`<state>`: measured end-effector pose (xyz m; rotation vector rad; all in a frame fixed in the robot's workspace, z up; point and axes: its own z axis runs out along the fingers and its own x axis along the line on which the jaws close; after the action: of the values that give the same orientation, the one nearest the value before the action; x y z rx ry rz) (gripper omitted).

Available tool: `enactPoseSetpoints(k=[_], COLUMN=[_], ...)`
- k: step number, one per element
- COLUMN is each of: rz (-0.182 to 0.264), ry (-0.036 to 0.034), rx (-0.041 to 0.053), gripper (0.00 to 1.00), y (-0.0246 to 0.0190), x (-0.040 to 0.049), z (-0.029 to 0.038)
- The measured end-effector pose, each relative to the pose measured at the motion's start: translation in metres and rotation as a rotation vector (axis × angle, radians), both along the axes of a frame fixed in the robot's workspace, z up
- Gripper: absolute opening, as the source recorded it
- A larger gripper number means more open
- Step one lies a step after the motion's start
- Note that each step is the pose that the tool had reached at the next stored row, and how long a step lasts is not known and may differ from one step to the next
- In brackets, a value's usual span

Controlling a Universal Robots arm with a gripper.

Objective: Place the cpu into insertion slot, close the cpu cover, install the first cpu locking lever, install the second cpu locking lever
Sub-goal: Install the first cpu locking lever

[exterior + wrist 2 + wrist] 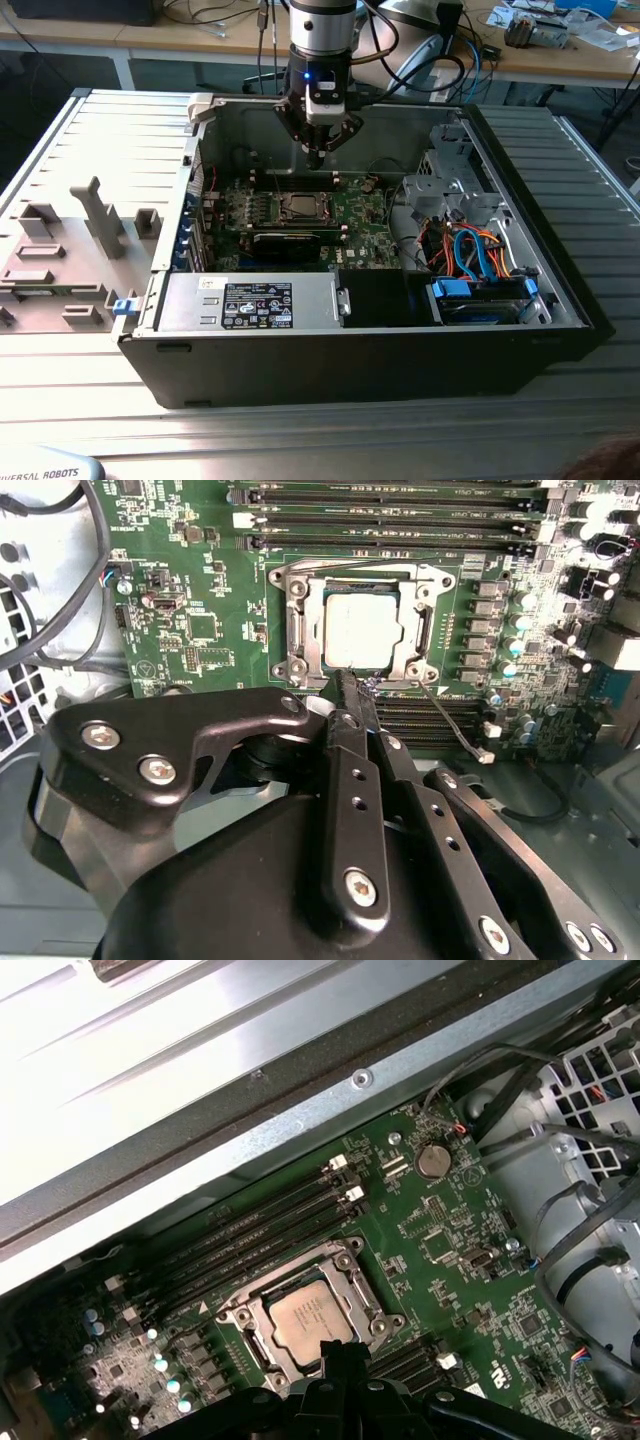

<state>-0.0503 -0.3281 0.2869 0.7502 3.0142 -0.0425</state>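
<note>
cpu (310, 1322): silver-grey top up, lying flat and square in the window of the frame around it.
cpu cover (285, 1285): silvery frame, down flat around the chip's edges.
motherboard (440, 1260): green, crowded with small parts.
memory slots (250, 1235): long and dark, side by side, between the cpu cover and the case wall.
case wall (300, 1110): pale metal on the far side of the board from me, brightly lit.
coin cell (432, 1161): round, silvery, well apart from the cpu.
cables (585, 1250): dark loops beside the board.
pincer (345, 1352): mine, black, fingers drawn together on nothing, tip in the air above the board.
</note>
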Motion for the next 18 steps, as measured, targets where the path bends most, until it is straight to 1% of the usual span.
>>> enactPoseSetpoints(k=[18], rz=[0.026], ry=[0.0], rx=[0.0], gripper=[0.11], y=[0.0], x=[0.0], z=[0.0])
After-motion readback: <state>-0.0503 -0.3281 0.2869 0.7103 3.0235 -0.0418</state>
